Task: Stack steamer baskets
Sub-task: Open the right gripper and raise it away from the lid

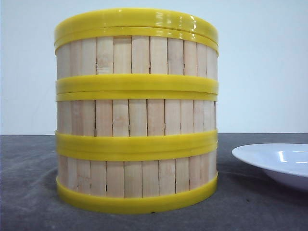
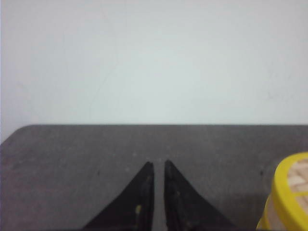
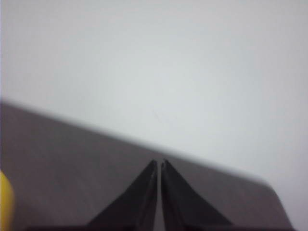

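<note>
Three steamer baskets stand in one stack in the middle of the front view: the bottom basket point(image 1: 137, 178), the middle basket point(image 1: 137, 118) and the top basket point(image 1: 137, 55), all with pale wooden slats and yellow rims. A double yellow band point(image 1: 137, 21) caps the stack. Neither gripper shows in the front view. My left gripper point(image 2: 159, 163) hovers over bare table, jaws nearly together and holding nothing, with part of a steamer basket point(image 2: 291, 192) off to one side. My right gripper point(image 3: 159, 162) is shut and empty, with a yellow rim edge point(image 3: 5, 202) at the frame's border.
A white plate point(image 1: 279, 161) lies on the dark grey table point(image 1: 29, 192) to the right of the stack. A plain white wall point(image 1: 260, 72) stands behind the table.
</note>
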Controlling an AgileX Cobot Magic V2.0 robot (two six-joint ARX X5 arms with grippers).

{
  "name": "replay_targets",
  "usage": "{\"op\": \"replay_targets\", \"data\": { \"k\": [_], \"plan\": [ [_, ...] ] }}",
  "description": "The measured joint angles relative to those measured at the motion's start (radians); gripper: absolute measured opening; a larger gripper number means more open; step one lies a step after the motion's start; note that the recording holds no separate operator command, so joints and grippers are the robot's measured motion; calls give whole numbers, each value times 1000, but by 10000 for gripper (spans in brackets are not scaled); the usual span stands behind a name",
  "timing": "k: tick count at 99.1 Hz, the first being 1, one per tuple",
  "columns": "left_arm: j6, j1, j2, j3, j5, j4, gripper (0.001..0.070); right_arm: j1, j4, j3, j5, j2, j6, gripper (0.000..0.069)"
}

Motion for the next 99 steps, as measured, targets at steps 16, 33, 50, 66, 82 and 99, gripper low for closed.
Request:
{"op": "replay_targets", "data": {
  "k": [16, 33, 50, 66, 82, 99],
  "plan": [
    [-3, 0, 0, 0, -2, -10, 13, -33, -14, -18, -128, -62, -10, 12],
    [-3, 0, 0, 0, -2, -10, 13, -34, 77, -3, -127, -105, -10, 12],
    [-3, 0, 0, 0, -2, -10, 13, -37, 113, -3, -127, -116, -11, 12],
    [-3, 0, 0, 0, -2, -10, 13, -37, 155, -3, -127, -125, -11, 12],
    [-3, 0, 0, 0, -2, -10, 13, -37, 154, -3, -127, -126, -11, 12],
    [-3, 0, 0, 0, -2, -10, 13, -40, 109, -3, -121, -156, -4, 12]
  ]
}}
